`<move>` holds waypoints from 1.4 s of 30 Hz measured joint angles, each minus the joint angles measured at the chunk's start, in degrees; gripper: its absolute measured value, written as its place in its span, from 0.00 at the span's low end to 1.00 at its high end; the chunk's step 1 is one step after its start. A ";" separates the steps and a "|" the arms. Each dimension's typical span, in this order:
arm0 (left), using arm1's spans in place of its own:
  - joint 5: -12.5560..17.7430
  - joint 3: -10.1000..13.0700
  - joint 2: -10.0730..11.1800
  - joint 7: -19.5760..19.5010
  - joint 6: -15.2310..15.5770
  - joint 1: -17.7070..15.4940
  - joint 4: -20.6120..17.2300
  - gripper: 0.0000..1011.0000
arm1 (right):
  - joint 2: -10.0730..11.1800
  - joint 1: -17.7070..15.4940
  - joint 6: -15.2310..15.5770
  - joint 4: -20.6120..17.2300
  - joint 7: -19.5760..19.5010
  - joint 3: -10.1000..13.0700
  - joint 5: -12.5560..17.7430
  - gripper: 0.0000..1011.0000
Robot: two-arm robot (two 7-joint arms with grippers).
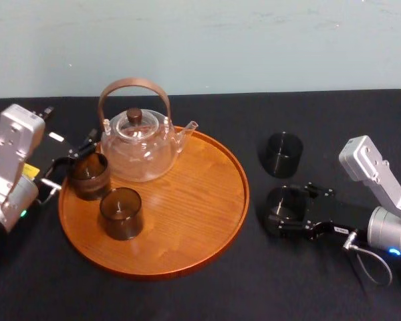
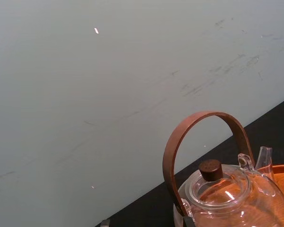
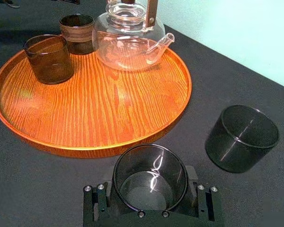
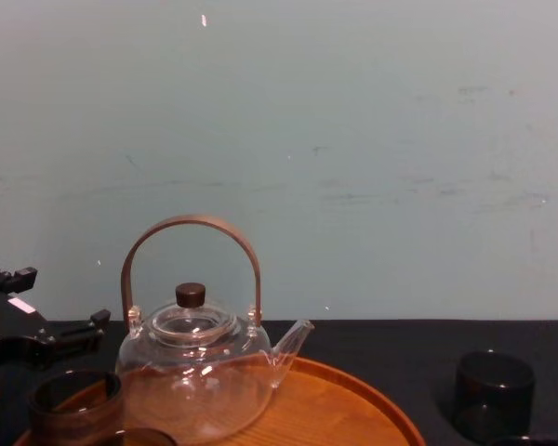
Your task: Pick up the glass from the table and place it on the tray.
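Right gripper (image 1: 285, 214) reaches in low from the right, jaws pressed to both sides of a short smoky dark-brown glass tumbler (image 3: 150, 175). The tumbler stands upright on the black-cloth table (image 1: 347, 120), just outside the rim of the round orange-brown wooden tray (image 1: 187, 200). Left gripper (image 1: 63, 167) sits at the tray's left edge. Pale wall (image 4: 372, 139) behind. On the tray: clear glass teapot (image 1: 137, 150), two brown tumblers (image 1: 121, 212). Another dark tumbler (image 1: 281, 154) stands on the cloth nearby.

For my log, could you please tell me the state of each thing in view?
Tray: on table.
Teapot: upright on tray, lid on.
Left glass: upright on tray, empty.
Front glass: upright on tray, empty.
Gripped glass: upright on table, in right tool.
Spare glass: upright on table, free.
Right tool: shut on gripped glass.
Left tool: open beside left glass.
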 joint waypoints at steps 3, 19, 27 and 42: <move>0.00 0.00 0.00 0.00 0.00 0.00 0.00 0.99 | 0.01 -0.01 -0.01 0.00 0.00 0.01 0.02 0.90; 0.00 0.00 0.00 0.00 0.00 0.00 0.00 0.99 | 1.75 1.54 -2.19 -2.96 3.29 1.01 2.83 0.90; 0.00 0.00 0.00 0.00 0.00 0.00 0.00 0.99 | 0.58 5.75 -3.07 -2.55 5.03 -1.44 2.63 0.90; 0.00 0.00 0.00 0.00 0.00 0.00 0.00 0.99 | -6.54 13.63 -5.32 2.60 7.51 -8.91 1.07 0.90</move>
